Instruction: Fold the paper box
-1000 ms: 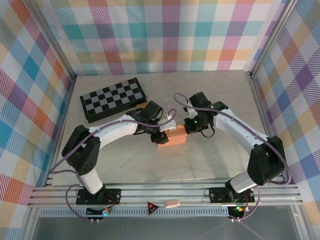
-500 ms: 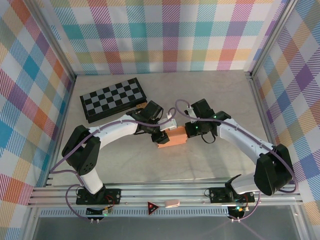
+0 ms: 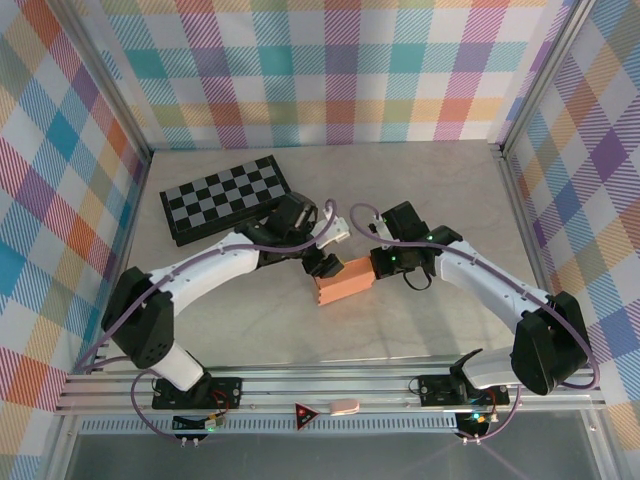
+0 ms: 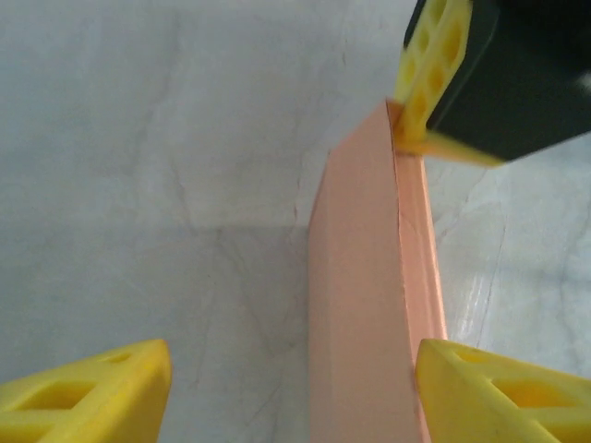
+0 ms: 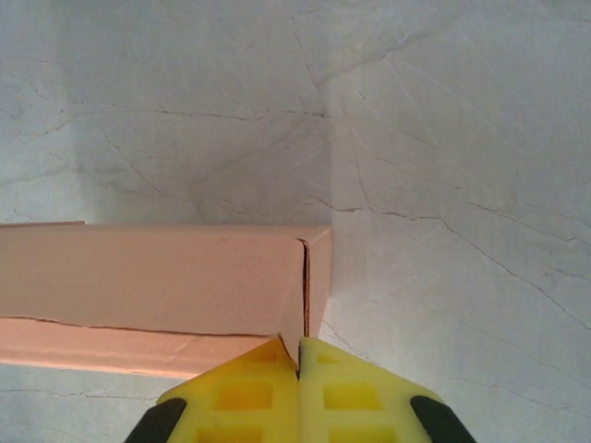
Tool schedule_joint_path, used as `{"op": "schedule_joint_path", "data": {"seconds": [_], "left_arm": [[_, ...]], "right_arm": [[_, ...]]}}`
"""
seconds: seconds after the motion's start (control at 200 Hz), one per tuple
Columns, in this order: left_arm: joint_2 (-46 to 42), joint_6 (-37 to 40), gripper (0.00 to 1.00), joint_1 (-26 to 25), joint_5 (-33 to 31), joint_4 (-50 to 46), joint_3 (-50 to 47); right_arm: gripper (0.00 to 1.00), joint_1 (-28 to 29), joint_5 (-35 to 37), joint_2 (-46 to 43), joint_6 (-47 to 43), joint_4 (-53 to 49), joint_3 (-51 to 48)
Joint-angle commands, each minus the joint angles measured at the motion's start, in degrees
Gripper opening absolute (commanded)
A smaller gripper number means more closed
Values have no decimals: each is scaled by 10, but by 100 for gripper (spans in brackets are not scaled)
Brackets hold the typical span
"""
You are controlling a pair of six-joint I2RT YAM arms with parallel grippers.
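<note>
1. Position: the paper box (image 3: 345, 282), folded into a small salmon-orange block, is held up by the right gripper over mid-table (image 3: 250, 330) between both arms, apart from the checkerboard (image 3: 228, 198).
2. Over one end of it, the left gripper (image 4: 288, 369) is hanging with its fingers (image 4: 102, 392) standing wide apart, holding nothing.
3. At the other end, the right gripper (image 5: 298, 365) is touching the box's corner, its fingers pressed together and pinching the thin cardboard edge.

Salmon-orange paper box (image 3: 345, 282), folded into a closed rectangular block, held above mid-table in the right gripper
</note>
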Motion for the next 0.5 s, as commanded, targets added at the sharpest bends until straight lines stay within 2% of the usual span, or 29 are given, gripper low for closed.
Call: {"op": "schedule_joint_path", "data": {"seconds": [0.0, 0.305, 0.495], "left_arm": [[-30, -39, 67, 5, -18, 1, -3], [-90, -77, 62, 0, -64, -43, -2], [-109, -198, 49, -2, -105, -140, 8]], "right_arm": [[0, 4, -4, 2, 7, -30, 11], [0, 4, -1, 7, 12, -32, 19], [0, 5, 2, 7, 16, -35, 23]]}}
